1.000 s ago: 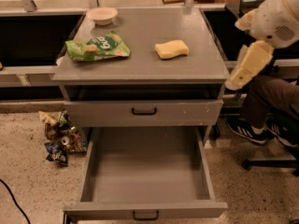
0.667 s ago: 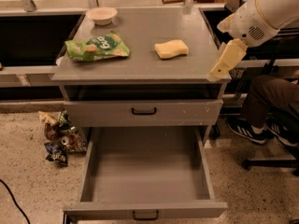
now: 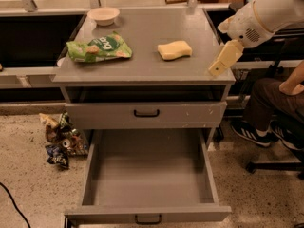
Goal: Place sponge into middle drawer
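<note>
- The middle drawer (image 3: 147,175) is shown nearest, pulled fully out, its flat bottom exposed so that a drop from above can be received.
- The upper handled front (image 3: 146,113) is kept shut above it.
- The gripper (image 3: 224,61) is held over the right front corner of the cabinet top (image 3: 142,68), apart from the sponge; it is open.
- The sponge (image 3: 175,50) is seen lying flat on the top, right of centre, not yet grasped.
- The green snack bag (image 3: 99,49) and a bowl (image 3: 103,15) are set farther left, away from the likely approach.
</note>
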Controlling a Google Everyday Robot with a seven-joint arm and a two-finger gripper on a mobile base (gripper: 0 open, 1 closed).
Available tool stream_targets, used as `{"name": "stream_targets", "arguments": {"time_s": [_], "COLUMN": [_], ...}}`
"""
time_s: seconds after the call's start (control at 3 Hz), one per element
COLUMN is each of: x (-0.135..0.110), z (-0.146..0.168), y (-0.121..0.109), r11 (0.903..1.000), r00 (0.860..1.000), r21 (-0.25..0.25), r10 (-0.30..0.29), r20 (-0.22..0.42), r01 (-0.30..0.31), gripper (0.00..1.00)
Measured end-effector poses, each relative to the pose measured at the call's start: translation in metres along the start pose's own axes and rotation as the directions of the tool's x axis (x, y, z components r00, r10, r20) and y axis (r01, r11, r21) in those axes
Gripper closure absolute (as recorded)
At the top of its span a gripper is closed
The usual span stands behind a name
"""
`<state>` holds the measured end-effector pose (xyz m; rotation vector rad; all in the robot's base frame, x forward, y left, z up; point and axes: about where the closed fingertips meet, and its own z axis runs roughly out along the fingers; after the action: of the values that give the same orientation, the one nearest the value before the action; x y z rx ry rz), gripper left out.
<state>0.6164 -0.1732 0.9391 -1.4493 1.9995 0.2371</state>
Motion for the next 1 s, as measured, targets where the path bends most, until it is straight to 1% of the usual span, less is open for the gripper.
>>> {"name": "stream_targets", "arguments": {"time_s": [0.33, 0.67, 1.0], "x": [0.003, 0.006, 0.008], "z": [0.033, 0.062, 0.084], "y": [-0.038, -0.07, -0.092], "r11": [0.9992, 0.9951, 0.9858], "r00": [0.997, 0.988, 0.967], "r21": [-0.003, -0.011, -0.032], "r10": [0.041, 0.098, 0.168], "r20": [0.059, 0.118, 0.189], "r01": [-0.041, -0.098, -0.165], "gripper": [0.0, 0.0, 0.0]}}
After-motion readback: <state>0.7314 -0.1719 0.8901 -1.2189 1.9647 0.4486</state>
